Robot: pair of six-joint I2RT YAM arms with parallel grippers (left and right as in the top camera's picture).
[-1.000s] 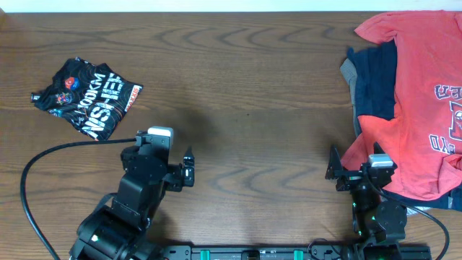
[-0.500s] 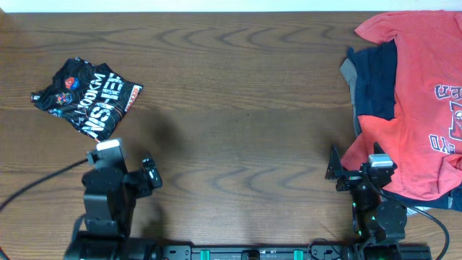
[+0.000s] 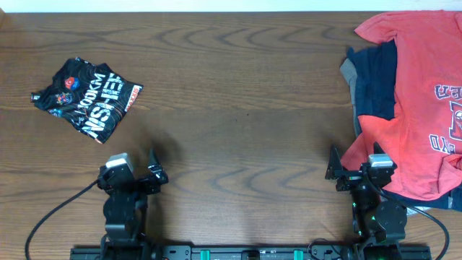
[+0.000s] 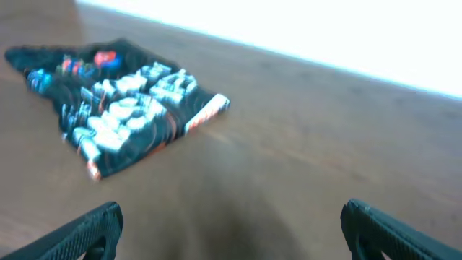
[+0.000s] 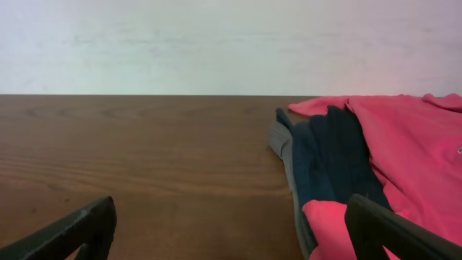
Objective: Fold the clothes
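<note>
Black tee w/ orange contour lines & white lettering lies as a small folded bundle at the far-left of the bench, lettering up. It's in the same spot and shape as a sec ago, so nothing's touching it.

What did change: the L arm. 1 s back it reached out toward mid-bench. Half a sec later it had swung left, and now it's tucked low by the near edge. The L end effector is well apart from the tee. In the L wrist view its fingers sit wide apart at the frame's bottom corners w/ only bare wood between them, so it's released and carrying nothing. That view is blurred, prob. from motion.

R arm hasn't budged across all 3 overhead shots. The R end effector is parked just beside the red T-shirt, which is piled over a navy garment. Its fingers are also spread, w/ nothing held.

Judgement: the L arm's pull-back reads as a retreat to rest after letting go. The fold on the black tee looks done, or v. close to it.
</note>
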